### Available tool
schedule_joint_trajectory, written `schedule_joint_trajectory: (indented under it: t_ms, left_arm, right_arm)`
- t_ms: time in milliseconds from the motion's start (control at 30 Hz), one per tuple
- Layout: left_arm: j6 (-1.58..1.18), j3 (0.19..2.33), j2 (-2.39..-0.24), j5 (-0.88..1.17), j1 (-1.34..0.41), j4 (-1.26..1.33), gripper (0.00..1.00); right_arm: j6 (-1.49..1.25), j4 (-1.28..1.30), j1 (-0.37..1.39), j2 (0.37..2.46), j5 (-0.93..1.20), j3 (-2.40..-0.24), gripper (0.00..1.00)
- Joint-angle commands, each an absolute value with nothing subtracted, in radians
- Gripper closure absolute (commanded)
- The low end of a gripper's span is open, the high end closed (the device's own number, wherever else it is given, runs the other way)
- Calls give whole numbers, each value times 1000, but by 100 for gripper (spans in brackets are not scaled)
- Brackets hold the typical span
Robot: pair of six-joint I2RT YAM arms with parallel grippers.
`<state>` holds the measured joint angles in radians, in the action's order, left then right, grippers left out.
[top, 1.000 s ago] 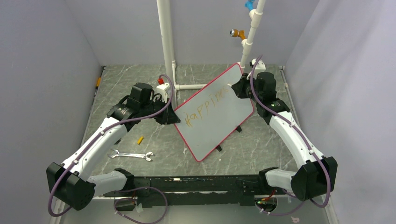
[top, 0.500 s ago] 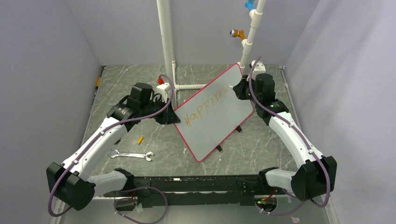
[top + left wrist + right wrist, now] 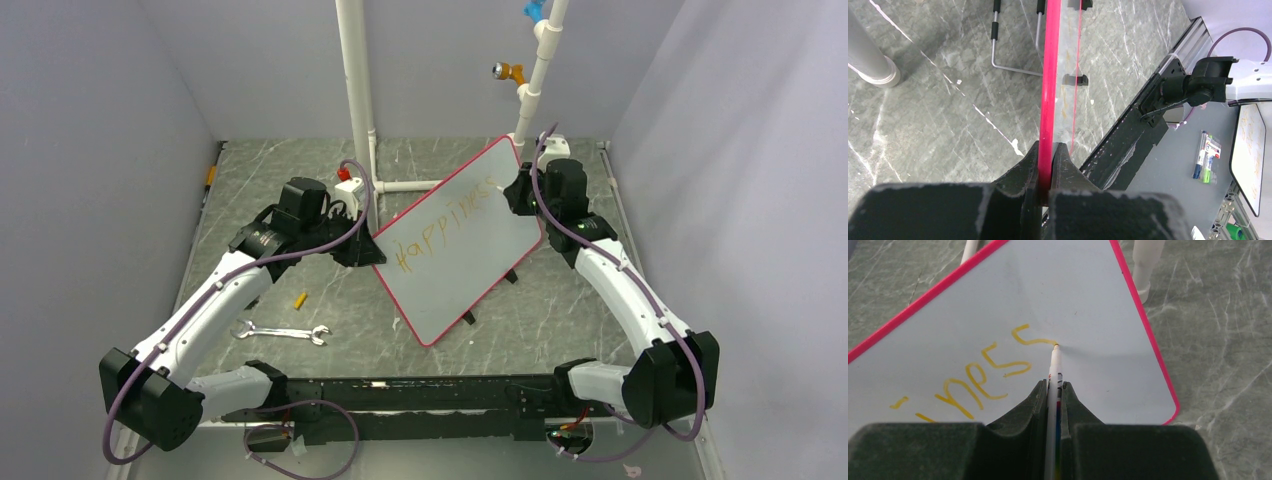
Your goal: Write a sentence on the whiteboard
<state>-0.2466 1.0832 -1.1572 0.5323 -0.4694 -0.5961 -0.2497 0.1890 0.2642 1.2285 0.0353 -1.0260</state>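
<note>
The whiteboard (image 3: 455, 250) with a red-pink frame stands tilted on black feet in the middle of the table. Orange-yellow lettering (image 3: 440, 228) runs across it in one line, reading about "Happines". My left gripper (image 3: 362, 250) is shut on the board's left frame edge (image 3: 1049, 95). My right gripper (image 3: 514, 190) is shut on a white marker (image 3: 1054, 371) near the board's upper right corner. The marker tip touches the board (image 3: 1088, 300) at the end of a partly drawn "s" (image 3: 1029, 335).
A silver wrench (image 3: 282, 332) and a small yellow marker cap (image 3: 299, 299) lie on the table at the left. White pipe posts (image 3: 357, 90) stand behind the board. A wire stand (image 3: 1013, 45) shows behind the board in the left wrist view.
My right gripper has shifted slightly right along the board with the marker, and the last letter has grown. The left arm and board have stayed still.
</note>
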Motion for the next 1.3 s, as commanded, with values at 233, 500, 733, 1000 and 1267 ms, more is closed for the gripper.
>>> schedule_joint_trajectory:
  t_ms: [233,500,733,1000,1267]
  left_arm:
    - [-12,1083,-1157,242,-460,-586,100]
    - [-11,1079,-1155,234,-460,-586,100]
    - [-12,1080,-1162,235,-459,-586,100]
    - [-12,1076,-1166,231,-460,-582,100]
    - [-12,1079,-1170,229,-465,-583,100]
  right_arm:
    - [-263,210,264,1196,151,-1004,100]
    - [-268,278,262,1095,157,-1080,100]
    - [-239,437,262,974,12,-1161,100]
    - [-270,443,263,929,49,-1093,100]
    - [-286,452,264,910,137,-1036,100]
